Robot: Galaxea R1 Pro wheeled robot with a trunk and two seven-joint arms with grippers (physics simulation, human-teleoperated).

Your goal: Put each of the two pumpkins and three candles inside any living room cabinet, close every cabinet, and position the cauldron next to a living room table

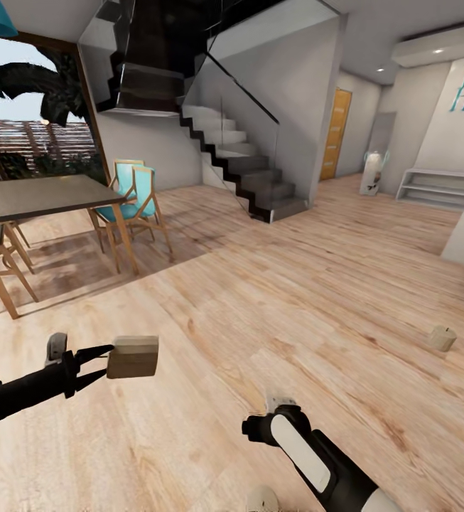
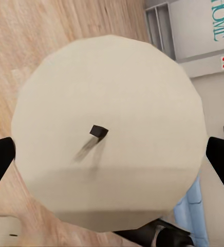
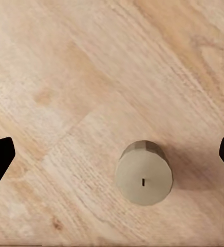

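The right arm [image 1: 317, 455] lies nearest, low in the head view, its claw [image 3: 112, 154] spread wide with nothing between the tips. Beneath it, in the right wrist view, a candle [image 3: 144, 174] stands upright on the wooden floor [image 3: 66, 77], untouched. The left claw [image 1: 102, 363] is clamped on another candle [image 1: 133, 357], held sideways above the floor; in the left wrist view its round top and wick face the camera, a black finger [image 2: 0, 159] at each side. A third candle [image 1: 442, 338] stands on the floor well to the right. A dining table [image 1: 40, 195] and blue chairs [image 1: 136, 195] stand at the far left, near the stairs [image 1: 239, 163].
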